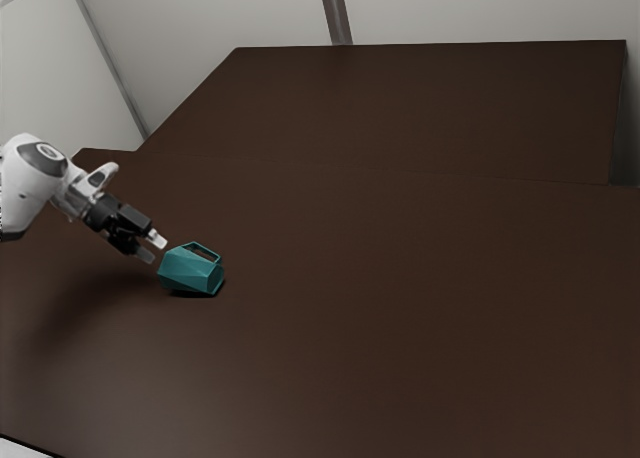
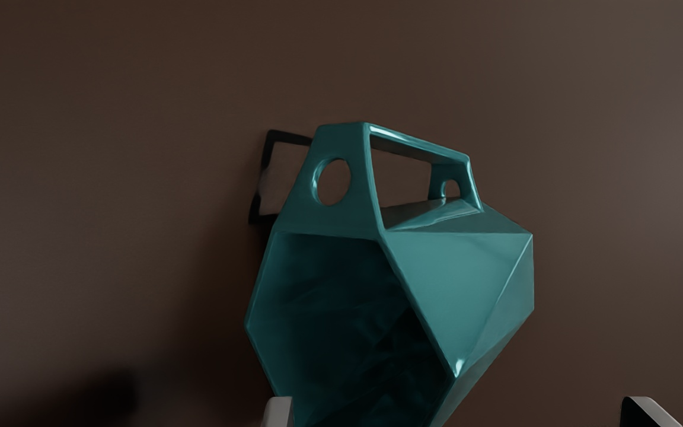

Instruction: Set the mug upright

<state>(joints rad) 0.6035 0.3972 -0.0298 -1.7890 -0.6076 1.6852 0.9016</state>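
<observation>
the teal faceted mug (image 1: pixel 190 270) lies tipped on its side on the desk (image 1: pixel 400 318), handle uppermost, just beyond the open, empty tool (image 1: pixel 151 248) toward the exterior view's right. its long axis seems to point toward the tool.

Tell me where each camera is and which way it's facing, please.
Exterior view: sits at the arm's side, looking down across the table; the arm comes in from this view's left, ending in the gripper.
Wrist view: rides on the arm's hand, looking past the spread fingers, whose tips show at the bottom edge, toward the mug's open mouth and handle.
Shared: both show the teal mug lying on its side, the brown tabletop and the fingertips.
</observation>
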